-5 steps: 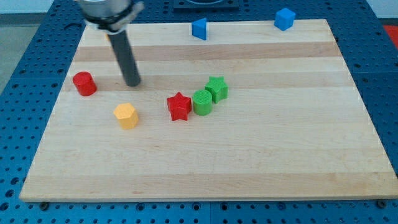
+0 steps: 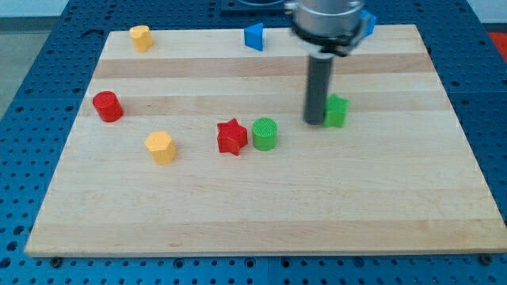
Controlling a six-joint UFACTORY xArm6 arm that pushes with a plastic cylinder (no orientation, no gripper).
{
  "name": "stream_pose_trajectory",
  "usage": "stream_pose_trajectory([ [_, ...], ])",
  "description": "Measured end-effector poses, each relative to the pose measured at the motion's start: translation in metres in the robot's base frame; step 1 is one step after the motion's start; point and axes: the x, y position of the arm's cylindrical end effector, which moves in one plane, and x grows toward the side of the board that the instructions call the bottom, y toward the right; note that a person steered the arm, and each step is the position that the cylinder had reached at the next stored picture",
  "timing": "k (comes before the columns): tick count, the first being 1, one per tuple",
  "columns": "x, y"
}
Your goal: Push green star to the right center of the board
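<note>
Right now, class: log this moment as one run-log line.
my tip: against green star block's left side | star: right of green cylinder block | goal: not reached

You are looking at a robotics lab bench. The pale wooden tabletop (image 2: 261,206) lies on a blue perforated base (image 2: 32,103) with a regular grid of mounting holes, the kind used for fixing test rigs. Small bright plastic blocks, such as the red star (image 2: 231,136) and the yellow block (image 2: 160,147), sit on it like experiment props.

text: none readable | labels: none | numbers: none | signs: none
</note>
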Motion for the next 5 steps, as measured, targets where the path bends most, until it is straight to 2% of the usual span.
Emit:
stream_pose_trajectory([
  [3, 0.000, 0.076],
  [4, 0.000, 0.084],
  [5, 0.017, 0.080],
])
